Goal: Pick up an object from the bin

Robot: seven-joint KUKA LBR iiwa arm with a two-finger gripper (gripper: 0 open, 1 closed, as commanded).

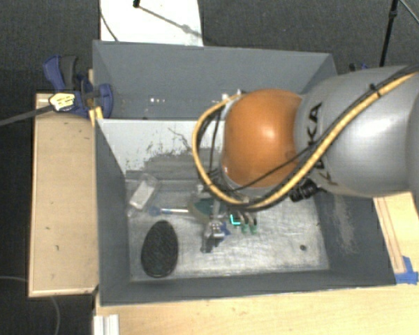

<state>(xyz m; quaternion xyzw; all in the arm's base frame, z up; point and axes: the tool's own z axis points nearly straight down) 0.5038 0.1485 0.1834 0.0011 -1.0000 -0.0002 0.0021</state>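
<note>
Gripper (220, 227) sits low near centre of bin (115, 201), mostly hidden under the arm's orange cover (258, 138). Claw state: can't tell. Nearest thing is a small teal piece (202, 206), just beside gripper at its 10 o'clock, w/ a thin pale stick (169, 211) running off toward 9. Can't tell if gripper touches it. Blue-grey bit (211, 241) lies at gripper's 6 o'clock (maybe part of the claw, unclear). Black oval (159, 248) lies flat at bin's 8 o'clock, well apart from gripper. Clear plastic piece (141, 192) is at bin's 10 o'clock, near the wall.
</note>
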